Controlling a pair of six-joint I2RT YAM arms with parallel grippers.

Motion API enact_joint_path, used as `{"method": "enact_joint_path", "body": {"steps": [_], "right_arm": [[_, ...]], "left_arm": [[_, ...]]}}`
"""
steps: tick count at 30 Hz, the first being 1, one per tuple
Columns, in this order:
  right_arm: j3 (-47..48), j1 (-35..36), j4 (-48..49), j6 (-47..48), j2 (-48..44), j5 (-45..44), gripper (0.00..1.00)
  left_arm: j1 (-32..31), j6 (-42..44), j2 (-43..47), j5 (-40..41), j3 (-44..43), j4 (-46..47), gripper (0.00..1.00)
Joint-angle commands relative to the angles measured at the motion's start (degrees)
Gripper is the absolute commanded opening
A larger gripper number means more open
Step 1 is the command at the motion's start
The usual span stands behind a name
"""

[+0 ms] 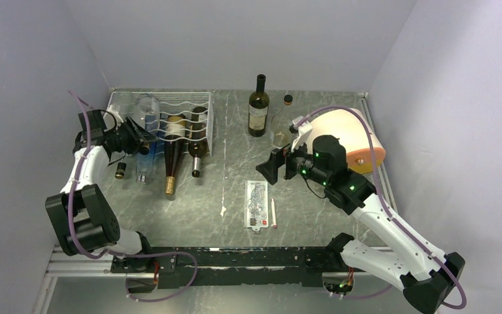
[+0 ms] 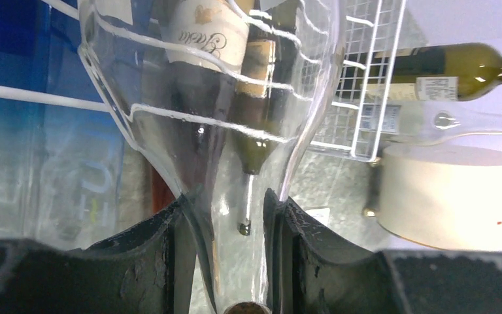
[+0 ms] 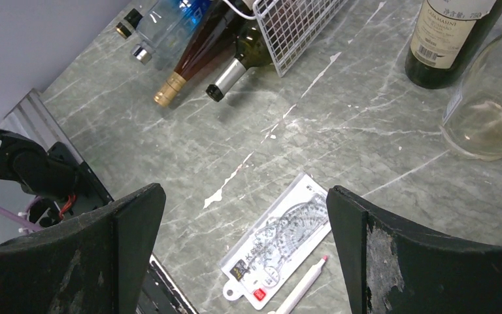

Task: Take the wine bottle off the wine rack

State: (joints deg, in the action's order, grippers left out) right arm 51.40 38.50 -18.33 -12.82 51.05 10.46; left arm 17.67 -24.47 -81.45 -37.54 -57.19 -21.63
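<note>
- One grip: your left end effector [image 2: 232,261] pinches the clear bottle [image 2: 170,78] at its neck to slide it off the wine rack [image 1: 183,124].
- Your right end effector [image 3: 242,196] hangs wide.

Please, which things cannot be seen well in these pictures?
Mouth of the clear bottle: left wrist view, cut by bottom edge below the left end effector.
Labels of the racked dark bottles: top view, too small.
Part of the cream round object: top view, behind right arm.

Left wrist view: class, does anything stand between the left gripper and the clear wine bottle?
Nothing visible does. The left gripper is shut on the clear bottle at its neck, both fingers touching glass.
</note>
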Motion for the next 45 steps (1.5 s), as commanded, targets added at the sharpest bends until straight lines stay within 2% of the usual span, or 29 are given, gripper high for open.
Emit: {"method": "enact_joint_path", "body": {"steps": [1,11,32,38,45], "right_arm": [[1.47,0.24,-0.05,0.36,0.22,-0.91,1.0],[0.91,0.26,0.01,0.01,0.49,-0.76,1.0],[-0.1,0.25,0.68,-1.13,0.9,-0.11,1.0],[-0.15,0.26,1.08,-1.67,1.58,0.09,1.0],[-0.98,0.23,2.22,-2.79,2.03,-0.61,1.0]], "left_arm": [[1.86,-5.45,3.32,-14.48,1.66,10.4,0.07],[3.91,-14.96,5.48,-22.24,5.44,20.45,0.07],[4.06,-29.86,15.1,-27.29,11.57,34.6,0.07],[3.39,-32.11,19.27,-28.77,13.15,34.35,0.07],[-1.08,-28.13,24.94,-28.94,11.09,26.24,0.07]]}}
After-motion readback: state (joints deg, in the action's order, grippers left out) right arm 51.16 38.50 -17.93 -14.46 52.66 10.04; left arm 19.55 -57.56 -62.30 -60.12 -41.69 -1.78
